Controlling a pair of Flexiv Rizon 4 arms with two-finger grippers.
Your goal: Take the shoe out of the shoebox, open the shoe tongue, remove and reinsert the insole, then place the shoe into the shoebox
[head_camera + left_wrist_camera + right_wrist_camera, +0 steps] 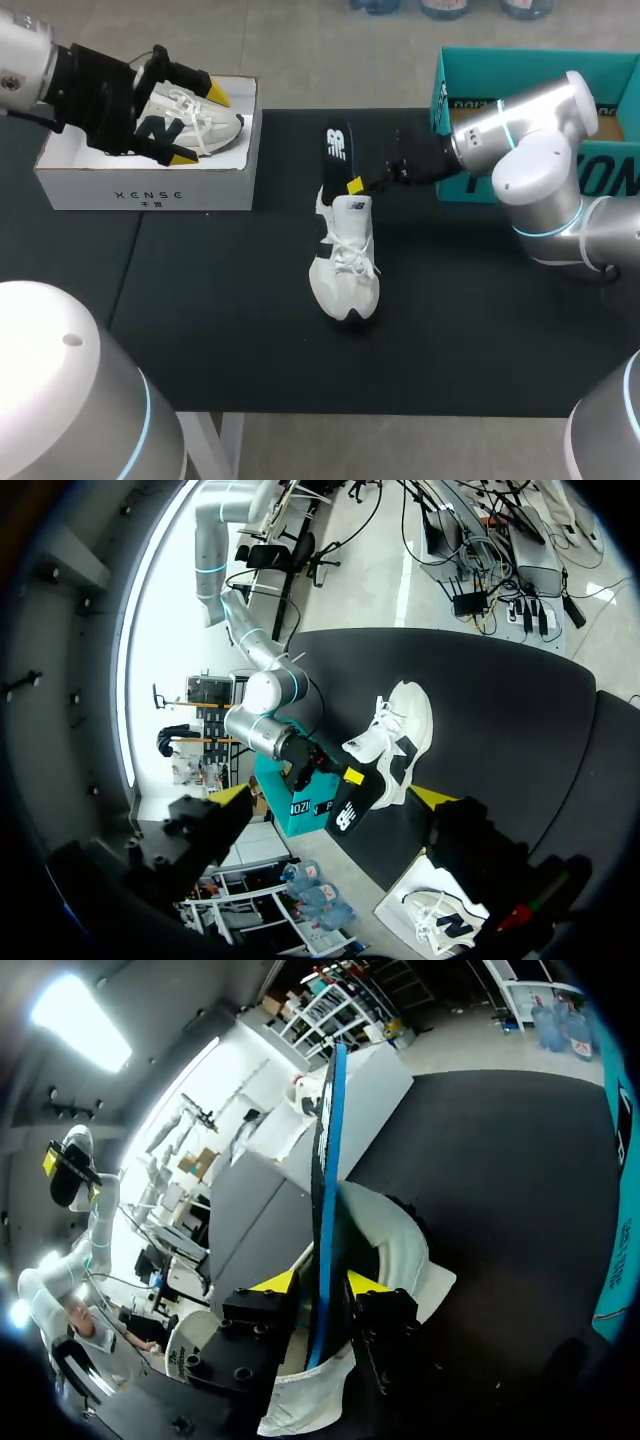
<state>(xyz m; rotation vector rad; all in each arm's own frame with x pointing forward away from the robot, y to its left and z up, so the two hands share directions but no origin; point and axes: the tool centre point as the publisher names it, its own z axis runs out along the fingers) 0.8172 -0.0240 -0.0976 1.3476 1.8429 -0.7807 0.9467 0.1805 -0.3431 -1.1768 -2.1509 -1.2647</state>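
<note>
Shoe (345, 270): white, black side mark, white laces, upright on sole at middle of table (480, 330), toe toward near edge. Black insole (337, 150), blue-edged, white logo, stands out of heel opening and leans toward far edge. Right gripper (355, 186) pinches insole, one yellow tip on each face. Bare black surface on both sides of shoe and toward near edge. Teal box (500, 65) at far right, behind right arm. Left gripper (199, 127) spread wide over white box (150, 190) at far left, second shoe (195, 118) inside.

Table (250, 350): black matte covering, seam between panels | Leg (215, 440): white, under near edge | Floor (330, 50): grey tiles, pale joints | Ceiling light (80, 1020): bright overhead strip, lit
</note>
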